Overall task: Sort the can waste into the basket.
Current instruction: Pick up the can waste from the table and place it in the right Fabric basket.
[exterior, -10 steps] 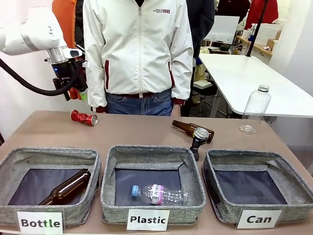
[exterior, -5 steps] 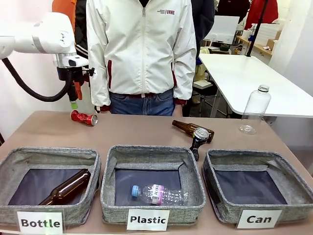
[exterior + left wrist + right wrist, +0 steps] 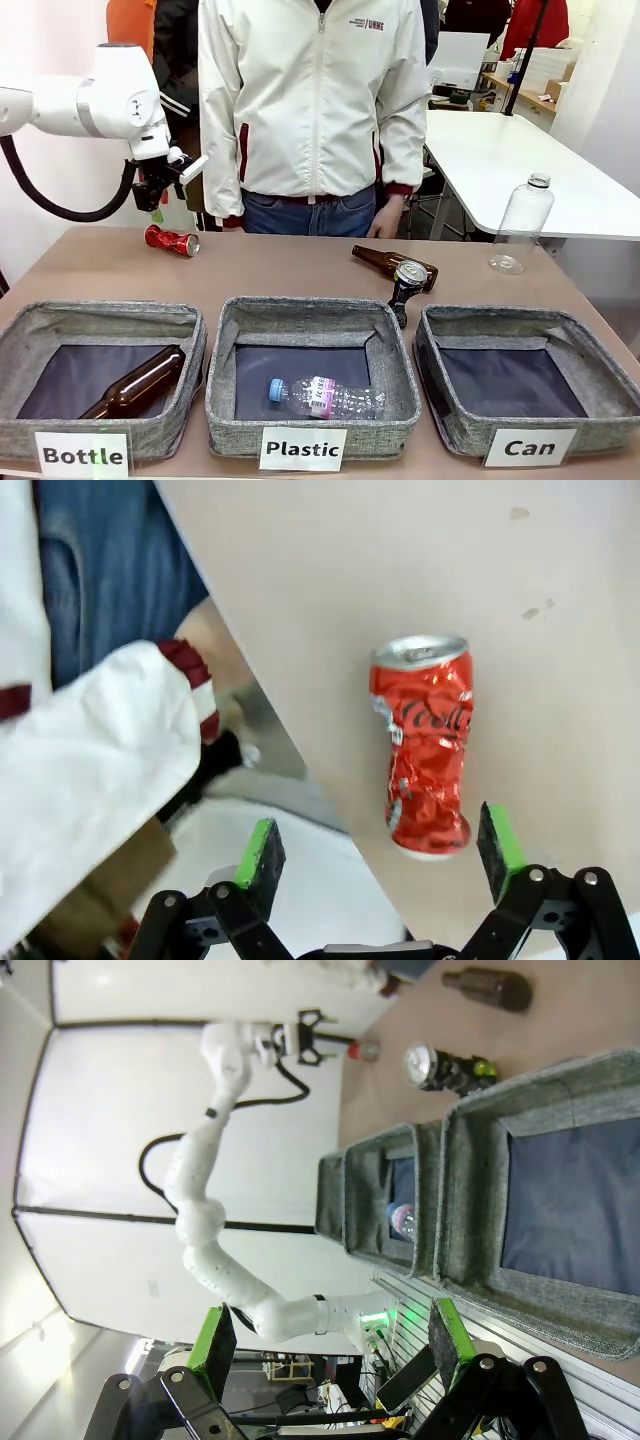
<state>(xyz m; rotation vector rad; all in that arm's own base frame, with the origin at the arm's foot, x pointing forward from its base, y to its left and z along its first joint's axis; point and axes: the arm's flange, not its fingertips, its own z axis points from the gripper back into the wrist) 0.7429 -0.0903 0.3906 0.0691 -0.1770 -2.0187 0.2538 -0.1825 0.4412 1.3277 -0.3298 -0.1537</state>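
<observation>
- Over the last second my left claw (image 3: 380, 845) has swung in and turned its wrist above the far left end of the bench (image 3: 280, 268); it is wide and empty, and the red can (image 3: 425, 750) lies on its side just ahead, in line with the gap
- Neither the red can nor the dark can (image 3: 408, 280), which is beside the brown bottle (image 3: 380, 260), has moved
- The Can basket (image 3: 520, 322) at the right holds nothing, so I judge the first pick comes next
- My right claw (image 3: 325, 1345) is wide and empty
</observation>
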